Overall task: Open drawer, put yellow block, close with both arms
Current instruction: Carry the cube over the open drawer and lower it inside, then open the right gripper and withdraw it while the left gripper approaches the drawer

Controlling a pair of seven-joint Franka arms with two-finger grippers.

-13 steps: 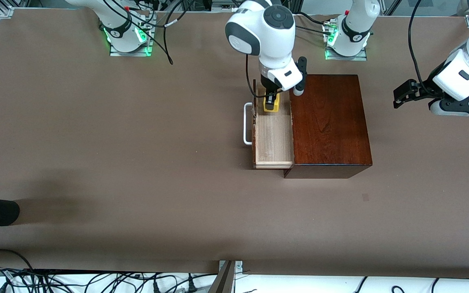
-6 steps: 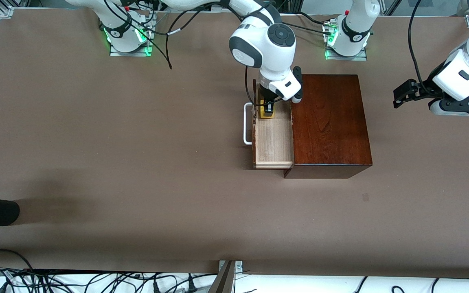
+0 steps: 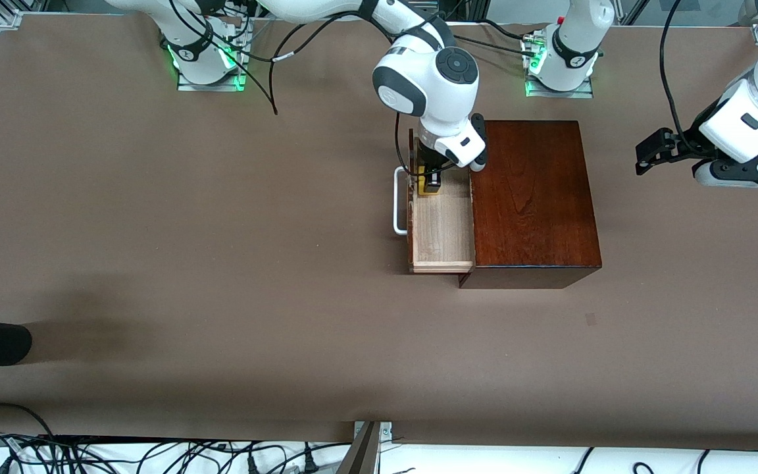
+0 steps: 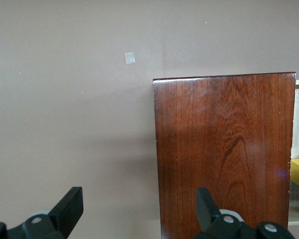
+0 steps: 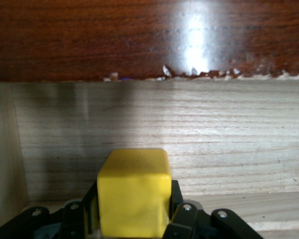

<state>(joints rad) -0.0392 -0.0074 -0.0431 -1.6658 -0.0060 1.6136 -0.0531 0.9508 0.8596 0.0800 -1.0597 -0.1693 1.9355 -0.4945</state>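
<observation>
Your right gripper [image 3: 429, 182] pinches the yellow block [image 5: 134, 191] between its fingers, low inside the open drawer [image 3: 441, 227], close to its front panel. Release tilted and the block may catch there. Your left gripper [image 4: 139, 211] waits, fingers spread, beside the box [image 3: 533, 197].

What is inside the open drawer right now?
The drawer holds the yellow block, gripped in the right gripper low in the end nearer the robots' bases. The rest of its pale floor shows bare; the part inside the dark box is hidden. The left gripper waits open.
</observation>
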